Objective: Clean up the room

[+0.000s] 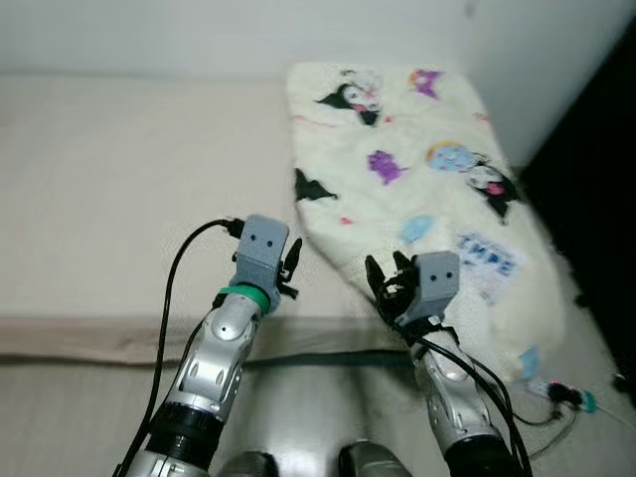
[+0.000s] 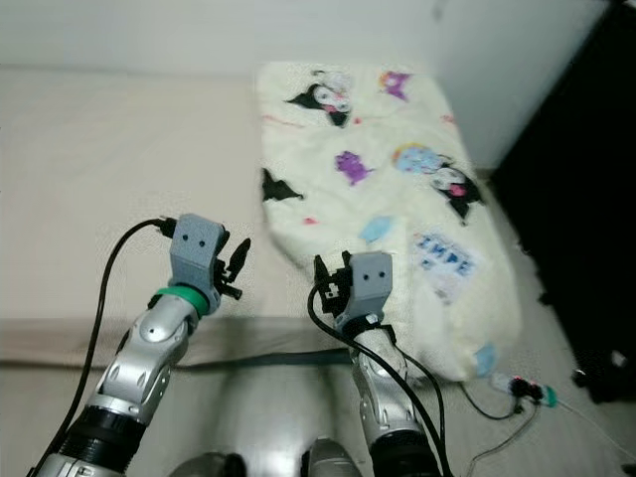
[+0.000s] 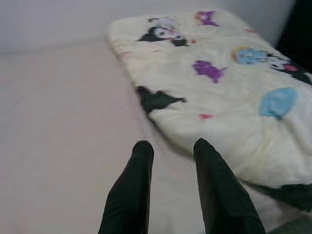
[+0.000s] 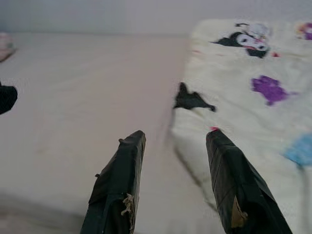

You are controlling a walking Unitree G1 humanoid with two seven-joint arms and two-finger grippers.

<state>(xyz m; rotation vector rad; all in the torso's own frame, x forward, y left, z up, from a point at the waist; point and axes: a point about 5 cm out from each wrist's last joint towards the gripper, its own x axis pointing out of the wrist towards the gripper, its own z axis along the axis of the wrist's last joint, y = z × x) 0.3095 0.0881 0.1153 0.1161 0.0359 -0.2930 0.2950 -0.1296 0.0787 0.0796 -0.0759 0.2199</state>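
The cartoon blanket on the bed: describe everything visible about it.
The blanket looks like cream, fluffy fleece printed with black, purple and blue cartoon characters. It lies folded in a thick, elongated pad on the right side of the beige bed, its far end near the wall, its near end drooping over the bed's edge towards the floor. Neither claw touches it.

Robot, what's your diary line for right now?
left end effector: open, over bed | right end effector: open, at cartoon blanket edge | nothing held

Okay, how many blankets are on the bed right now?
1. The cream cartoon-print blanket lies folded along the right side of the bed, its near end hanging over the edge. Others may lie outside the frame.
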